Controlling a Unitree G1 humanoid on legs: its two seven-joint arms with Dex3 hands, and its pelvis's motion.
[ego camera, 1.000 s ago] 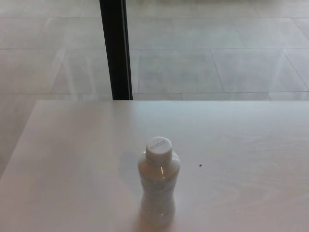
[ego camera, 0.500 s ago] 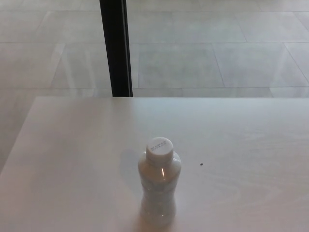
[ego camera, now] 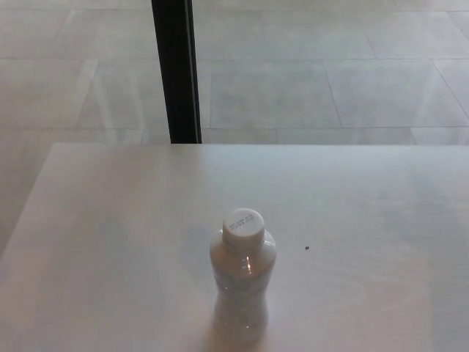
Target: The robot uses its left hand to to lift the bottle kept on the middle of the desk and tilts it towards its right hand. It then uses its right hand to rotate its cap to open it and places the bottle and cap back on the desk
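Neither hand shows; capped bottle stands upright on the desk, apparently clear.

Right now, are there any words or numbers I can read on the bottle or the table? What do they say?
Small dark print on the white round cap of the clear plastic bottle: two short lines, too small and blurred to read.
Bottle body: no label or writing visible.
Pale wooden desk: no writing, only a tiny dark speck.
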